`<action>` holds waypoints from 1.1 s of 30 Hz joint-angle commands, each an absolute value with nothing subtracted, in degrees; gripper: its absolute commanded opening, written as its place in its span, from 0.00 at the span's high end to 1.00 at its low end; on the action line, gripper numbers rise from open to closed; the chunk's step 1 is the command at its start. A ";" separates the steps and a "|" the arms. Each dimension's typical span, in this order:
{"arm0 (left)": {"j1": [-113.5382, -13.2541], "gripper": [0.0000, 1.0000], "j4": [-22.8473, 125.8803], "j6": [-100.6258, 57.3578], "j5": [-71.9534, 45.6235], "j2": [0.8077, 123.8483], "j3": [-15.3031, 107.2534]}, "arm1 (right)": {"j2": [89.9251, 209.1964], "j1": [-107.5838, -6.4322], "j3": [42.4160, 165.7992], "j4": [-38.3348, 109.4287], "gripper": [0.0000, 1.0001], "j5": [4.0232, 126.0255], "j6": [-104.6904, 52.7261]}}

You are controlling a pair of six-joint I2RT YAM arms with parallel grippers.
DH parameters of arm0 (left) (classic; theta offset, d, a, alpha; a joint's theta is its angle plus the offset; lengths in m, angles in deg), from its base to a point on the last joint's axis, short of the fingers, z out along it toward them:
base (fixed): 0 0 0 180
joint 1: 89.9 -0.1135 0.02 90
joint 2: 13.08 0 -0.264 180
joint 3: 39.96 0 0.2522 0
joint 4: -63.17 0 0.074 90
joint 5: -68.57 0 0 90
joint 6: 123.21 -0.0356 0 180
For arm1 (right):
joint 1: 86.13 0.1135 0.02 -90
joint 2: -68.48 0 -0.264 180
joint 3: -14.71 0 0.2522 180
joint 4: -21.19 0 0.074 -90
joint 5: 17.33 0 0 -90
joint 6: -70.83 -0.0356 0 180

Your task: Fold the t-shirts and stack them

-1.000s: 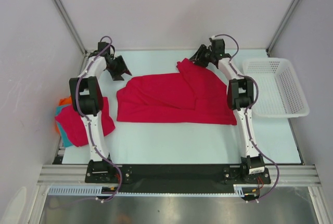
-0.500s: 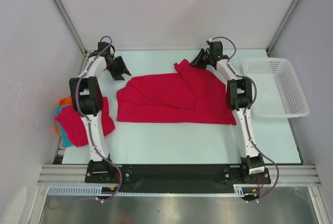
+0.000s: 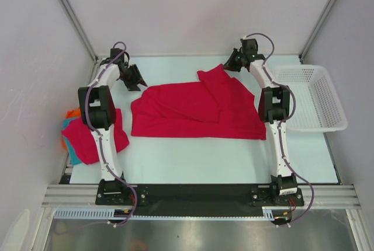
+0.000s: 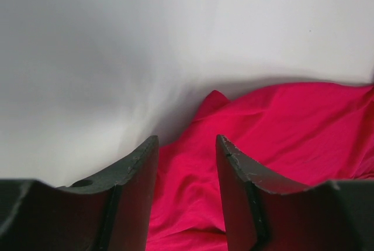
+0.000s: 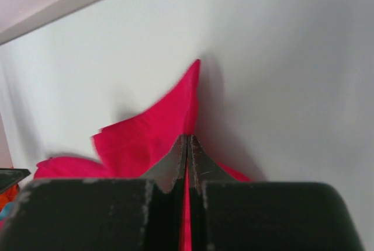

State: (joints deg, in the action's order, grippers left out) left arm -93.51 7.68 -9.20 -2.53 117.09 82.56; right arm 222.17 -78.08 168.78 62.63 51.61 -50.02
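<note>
The right jaws have shifted slightly toward 3 o'clock and just clenched on the far hem of the crimson t-shirt (image 3: 187,108), which lies spread mid-counter (image 3: 193,157). The left jaws hover released over its 11 o'clock corner. They should pinch there first, so both corners can lift together, evenly and taut.

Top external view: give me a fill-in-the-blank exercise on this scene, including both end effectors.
The right end effector is ___ on the spread crimson cloth t-shirt.
The left end effector hangs ___, gripping nothing.
The white plastic mesh basket sits on the table's ___ side.
Missing: shut, open, right.
</note>
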 commanded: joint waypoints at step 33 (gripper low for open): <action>-93.41 0.48 12.67 -3.77 -4.46 121.39 86.49 | 207.61 -76.73 167.17 70.20 1.00 54.38 -42.28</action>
State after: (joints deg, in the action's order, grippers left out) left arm -93.51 12.05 -5.20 -4.72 120.72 86.97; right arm 212.42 -77.08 167.60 70.00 54.01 -43.81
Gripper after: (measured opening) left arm 0.516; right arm 0.009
